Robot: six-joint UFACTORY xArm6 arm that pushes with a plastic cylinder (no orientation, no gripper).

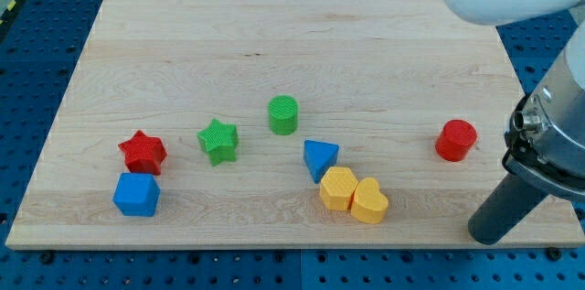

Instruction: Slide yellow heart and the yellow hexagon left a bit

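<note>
The yellow heart [370, 201] and the yellow hexagon [337, 187] lie touching each other near the view's bottom, right of centre, the hexagon on the left. A blue triangle [320, 158] sits just above and left of the hexagon. My tip [487, 232] is at the view's bottom right, well to the right of the heart, with a clear gap between them.
A red cylinder [455, 140] is above my tip, to its left. A green cylinder [283, 114] and a green star [218, 140] are near the centre. A red star [143, 152] and a blue cube [137, 194] are at the left. The wooden board [274, 43] ends just below the blocks.
</note>
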